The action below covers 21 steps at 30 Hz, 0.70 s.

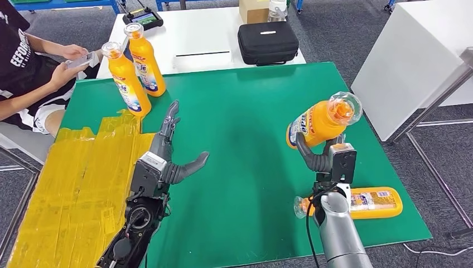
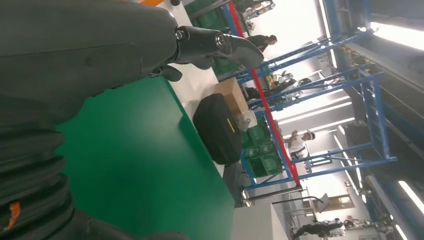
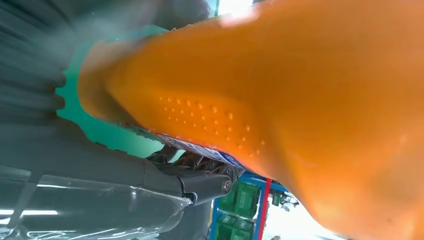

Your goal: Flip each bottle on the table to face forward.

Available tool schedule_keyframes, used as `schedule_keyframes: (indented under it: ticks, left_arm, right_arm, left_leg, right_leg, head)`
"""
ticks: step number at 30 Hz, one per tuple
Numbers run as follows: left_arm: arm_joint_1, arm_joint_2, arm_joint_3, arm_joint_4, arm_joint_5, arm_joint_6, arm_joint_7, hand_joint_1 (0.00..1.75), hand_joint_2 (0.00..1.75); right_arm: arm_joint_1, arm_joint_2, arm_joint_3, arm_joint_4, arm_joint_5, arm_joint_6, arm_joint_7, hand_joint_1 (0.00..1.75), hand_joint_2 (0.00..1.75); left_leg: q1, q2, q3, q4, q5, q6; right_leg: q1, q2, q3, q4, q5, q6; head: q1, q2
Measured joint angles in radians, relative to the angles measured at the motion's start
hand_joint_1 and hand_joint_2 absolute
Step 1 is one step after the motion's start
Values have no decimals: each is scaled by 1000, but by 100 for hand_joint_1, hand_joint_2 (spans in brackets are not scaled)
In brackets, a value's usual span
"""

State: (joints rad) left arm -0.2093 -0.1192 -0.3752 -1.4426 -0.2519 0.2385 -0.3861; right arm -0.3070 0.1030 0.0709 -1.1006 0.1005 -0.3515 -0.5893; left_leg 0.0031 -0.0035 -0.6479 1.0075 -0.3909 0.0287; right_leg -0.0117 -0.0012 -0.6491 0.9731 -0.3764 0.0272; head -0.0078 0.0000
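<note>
My right hand (image 1: 326, 159) grips an orange bottle (image 1: 319, 123), lifted off the green mat (image 1: 240, 128) and tipped with its clear cap toward me. A second bottle (image 1: 365, 202) lies flat just behind my right wrist. Beyond my left fingertips (image 1: 170, 120), two bottles (image 1: 136, 70) stand upright. My left hand (image 1: 164, 159) hovers empty, fingers spread, beside yellow tape (image 1: 83, 184).

Green table (image 1: 245, 111) carries two upright bottles (image 1: 136, 70) (one lying (image 1: 368, 202)), yellow tape (image 1: 78, 190)
</note>
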Motion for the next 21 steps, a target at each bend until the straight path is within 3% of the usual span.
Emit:
schedule_keyframes:
  ticks: [12, 21]
  left_arm:
    - [-12, 11, -43, -36, -11, -84, 29, 0, 175]
    - [-22, 12, -59, -35, -14, -91, 30, 0, 175]
  right_arm:
    - [-54, 91, 69, 73, -50, 183, 4, 175, 175]
    - [-88, 140, 168, 111, -32, 220, 14, 175, 175]
  left_leg:
    - [0, 0, -1, 0, 0, 0]
    - [0, 0, -1, 0, 0, 0]
  right_leg:
    - [0, 0, 0, 0, 0, 0]
    - [0, 0, -1, 0, 0, 0]
  head:
    - [0, 0]
    - [0, 0]
